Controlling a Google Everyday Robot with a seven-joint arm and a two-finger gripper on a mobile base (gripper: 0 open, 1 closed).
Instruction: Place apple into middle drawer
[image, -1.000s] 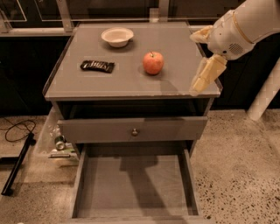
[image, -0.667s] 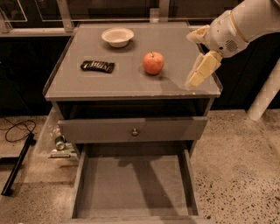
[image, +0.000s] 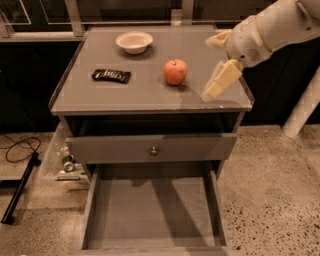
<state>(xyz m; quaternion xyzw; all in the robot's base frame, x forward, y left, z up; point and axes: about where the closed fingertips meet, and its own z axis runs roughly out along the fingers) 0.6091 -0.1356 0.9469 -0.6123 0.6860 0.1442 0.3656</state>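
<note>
The red apple (image: 175, 71) stands on the grey cabinet top (image: 150, 92), right of centre. My gripper (image: 208, 69) hangs over the top's right side, a short way right of the apple and not touching it. Its cream fingers (image: 222, 80) are spread apart and hold nothing. The middle drawer (image: 155, 212) is pulled out below, towards the front, and its flat grey floor is bare. Above it sits a closed grey drawer front with a small round knob (image: 154, 150).
A white bowl (image: 134, 41) stands at the back of the top. A dark snack bar (image: 111, 75) lies at the left. A black stand and cable (image: 20, 185) lie on the speckled floor to the left. A white post (image: 305, 112) stands at the right.
My gripper has moved a little to the left over the cabinet top, closer to the apple. The apple and the drawer have not moved.
</note>
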